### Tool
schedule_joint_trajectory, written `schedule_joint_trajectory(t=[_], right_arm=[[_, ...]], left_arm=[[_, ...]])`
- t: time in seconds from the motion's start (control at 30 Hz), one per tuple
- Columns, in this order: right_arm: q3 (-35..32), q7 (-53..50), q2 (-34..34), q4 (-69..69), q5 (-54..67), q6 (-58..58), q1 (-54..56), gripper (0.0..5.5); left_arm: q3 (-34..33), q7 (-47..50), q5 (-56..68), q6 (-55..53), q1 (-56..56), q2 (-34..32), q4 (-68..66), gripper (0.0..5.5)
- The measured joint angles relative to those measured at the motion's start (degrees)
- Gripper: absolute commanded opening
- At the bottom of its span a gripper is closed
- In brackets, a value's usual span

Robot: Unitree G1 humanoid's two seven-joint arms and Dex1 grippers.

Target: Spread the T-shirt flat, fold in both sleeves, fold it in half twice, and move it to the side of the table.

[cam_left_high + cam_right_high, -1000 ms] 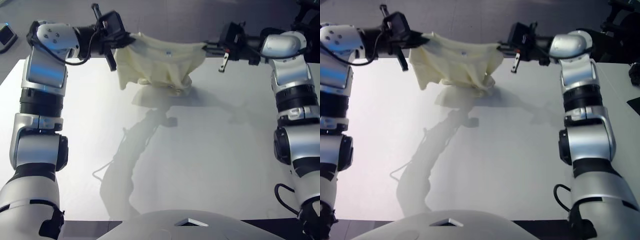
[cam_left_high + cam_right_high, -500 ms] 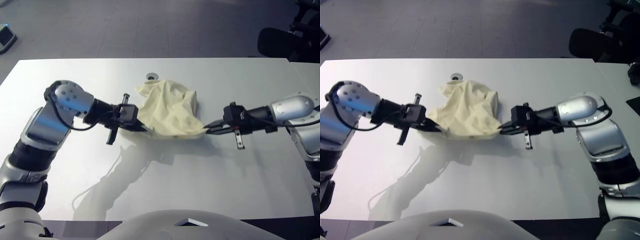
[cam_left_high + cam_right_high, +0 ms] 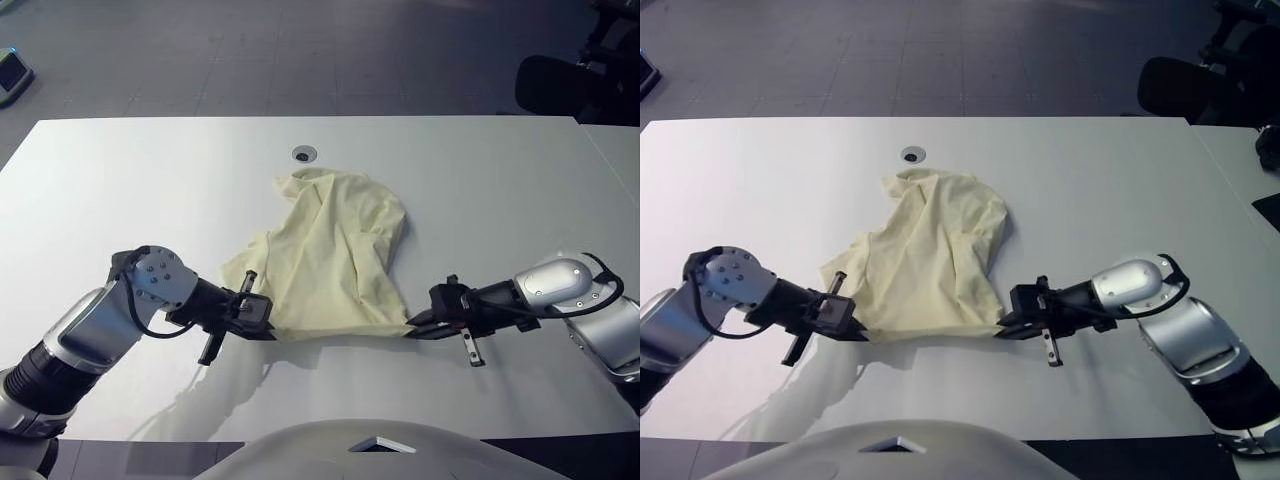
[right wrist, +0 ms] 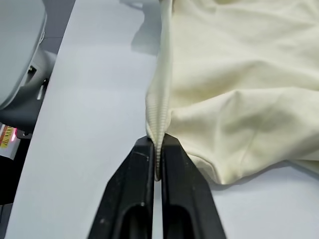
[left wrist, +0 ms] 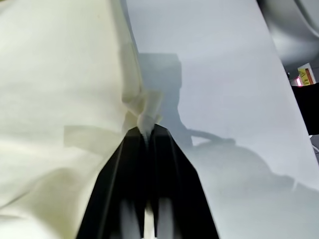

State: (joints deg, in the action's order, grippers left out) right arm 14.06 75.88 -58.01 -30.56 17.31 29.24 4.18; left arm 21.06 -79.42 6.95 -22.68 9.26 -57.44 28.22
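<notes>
Table (image 3: 500, 180): a wide white top that bears everything. Its surface is bare around the cloth, apart from shadows near the front edge.
T-shirt (image 3: 335, 260): pale yellow and crumpled, lying on the middle of the table. It runs from just short of the round port toward the near edge. Its near edge is drawn out in a line between the two grippers. A loose flap sticks out on the robot's left side. Its own folds hide which parts are sleeves.
Left gripper (image 3: 268, 330): low over the table at the near left corner of the cloth. Its black fingers (image 5: 164, 149) are pressed together on a small bunch of fabric.
Right gripper (image 3: 413, 330): low at the near right corner, its fingers (image 4: 174, 169) clamped on a ribbed edge of the T-shirt.
Chair (image 3: 560, 85): black, on the floor beyond the table's far right corner, well apart from the cloth.
Floor device (image 3: 12, 72): a small dark box with a blue light, off the table's far left corner.
Round port (image 3: 304, 153): a small ring set into the table, near the far end of the T-shirt and not touching it.
Writing: a tiny yellow and red tag (image 5: 304, 75) sits off the table's edge in the left wrist view. Its print is too small to read.
</notes>
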Motion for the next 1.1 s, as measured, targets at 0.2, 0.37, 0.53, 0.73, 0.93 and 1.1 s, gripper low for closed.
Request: schedule_joint_trajectory(t=[0.2, 0.37, 0.53, 0.73, 0.93, 1.1], right_arm=[[-4.4, 0.6, -2.8, -3.5, 4.7, 1.7, -2.8, 1.80], [-10.1, -12.9, 0.8, 1.5, 0.7, 3.7, 2.7, 2.67], [-9.0, -28.4, 11.0, 5.6, -4.3, 8.1, 6.5, 3.48], [-7.4, -33.4, 20.1, 9.8, -1.5, 14.9, 8.4, 4.33], [-11.0, -35.9, 27.1, 14.1, 5.6, 23.8, 9.9, 4.71], [-13.8, -36.4, 29.2, 14.5, 11.2, 30.1, 10.0, 3.90]], left_arm=[[-3.4, -1.3, 9.3, -4.9, -2.4, -1.5, 4.7, 1.58], [-11.9, 3.9, 18.5, -12.5, 2.6, 0.9, 3.4, 2.48], [-11.1, 14.8, 11.5, -13.5, 8.1, 4.9, -7.0, 3.33], [-5.3, 17.1, 3.8, -7.6, 8.4, 7.1, -16.2, 4.21], [-3.4, 19.3, -0.4, -4.2, 8.7, 9.7, -21.3, 4.99], [-3.3, 19.9, -1.3, -3.8, 8.3, 10.6, -20.8, 5.40]])
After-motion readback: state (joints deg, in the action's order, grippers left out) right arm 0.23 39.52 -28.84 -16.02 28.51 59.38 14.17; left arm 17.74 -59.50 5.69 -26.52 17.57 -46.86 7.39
